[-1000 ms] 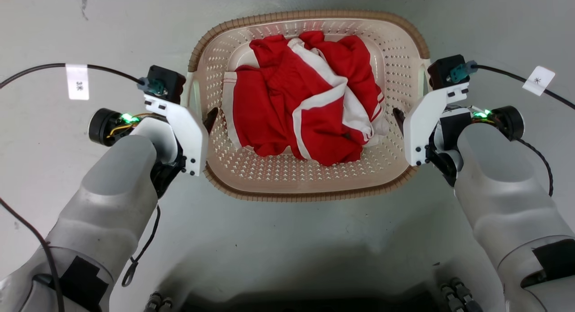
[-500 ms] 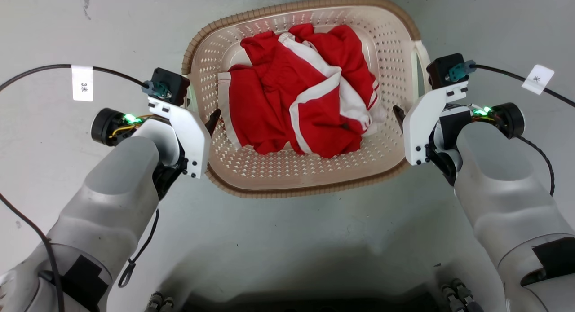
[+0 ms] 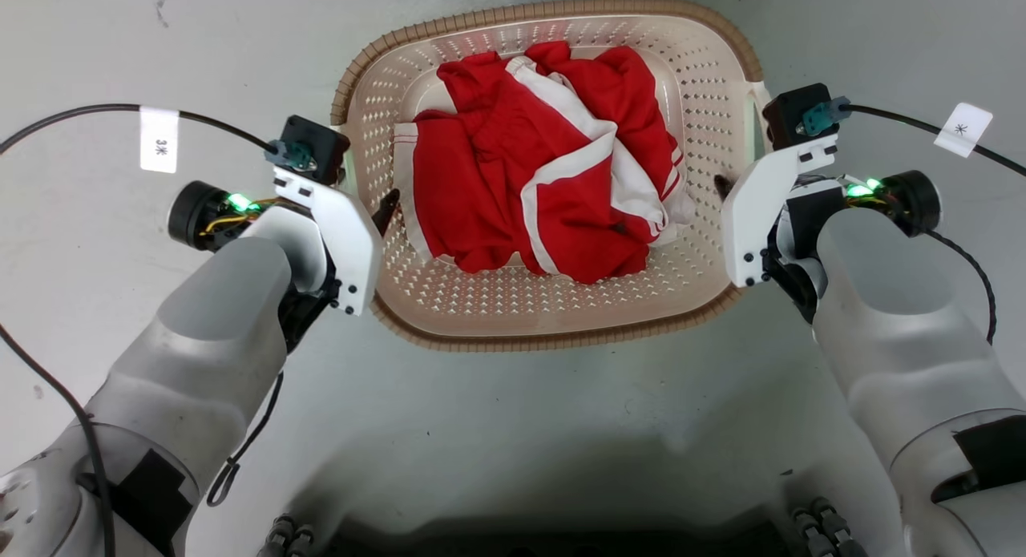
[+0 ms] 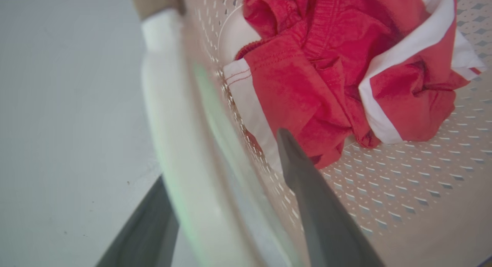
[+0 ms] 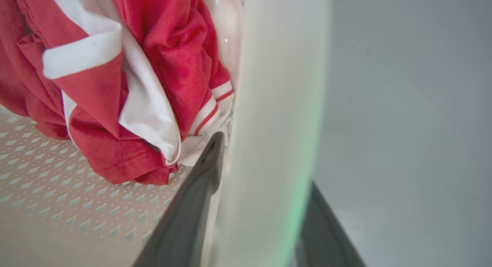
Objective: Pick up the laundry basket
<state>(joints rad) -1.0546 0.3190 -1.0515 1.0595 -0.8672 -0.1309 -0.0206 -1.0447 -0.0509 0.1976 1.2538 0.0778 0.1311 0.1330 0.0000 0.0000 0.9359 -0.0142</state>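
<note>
The laundry basket (image 3: 545,339) is cream perforated plastic with a brown ribbed rim, and it lies between my two arms on the grey floor. A crumpled red and white garment (image 3: 545,180) fills its middle. My left gripper (image 3: 365,211) is closing on the basket's white left handle (image 4: 169,105), one dark finger inside the wall and one outside. My right gripper (image 3: 741,187) is closing on the white right handle (image 5: 276,105) the same way. The wrist views show the left gripper (image 4: 221,155) and right gripper (image 5: 265,159) each astride a handle, with the garment (image 4: 326,67) (image 5: 115,86) just beyond.
Bare grey floor (image 3: 513,445) lies all round the basket. Black cables with white tags (image 3: 159,139) (image 3: 962,129) trail from both wrists. The robot's dark base (image 3: 529,541) shows at the bottom edge.
The basket skewed half a second ago, its right side higher in the view, and is still somewhat skewed now. Both grippers have shifted slightly up the view with it.
</note>
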